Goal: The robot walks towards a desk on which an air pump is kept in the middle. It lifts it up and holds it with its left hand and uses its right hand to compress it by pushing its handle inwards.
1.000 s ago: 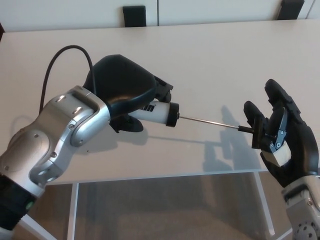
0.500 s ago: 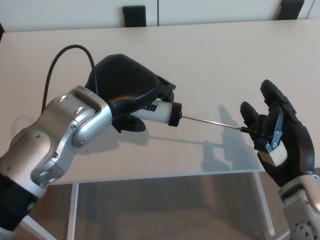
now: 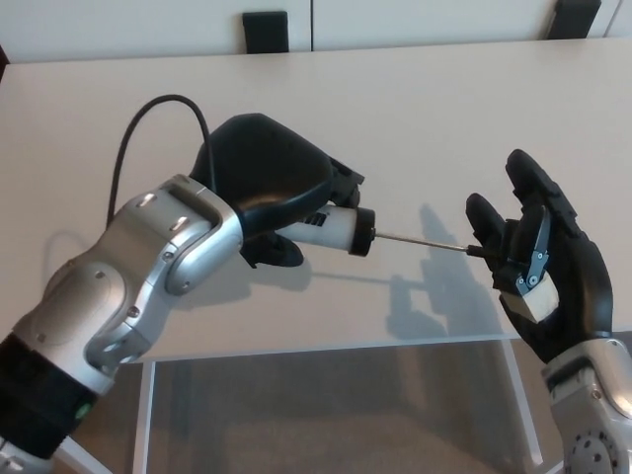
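Observation:
My left hand point(image 3: 267, 178) is shut around the white barrel of the air pump point(image 3: 331, 228), holding it level above the desk point(image 3: 415, 109). The barrel ends in a black cap point(image 3: 362, 233), and a thin metal rod point(image 3: 420, 241) runs out of it to the right. At the rod's far end the handle is hidden in my right hand point(image 3: 538, 262), which stands upright with its palm against that end and its fingers spread. A black hose point(image 3: 148, 123) loops up behind my left wrist.
The pale desk's front edge point(image 3: 336, 348) runs below both hands, with a white frame leg point(image 3: 146, 415) and floor under it. Two small dark blocks stand at the far edge.
My left hand has carried the pump barrel to the right, and my right hand has shifted left and slightly up. The exposed rod is shorter than it was a second ago.

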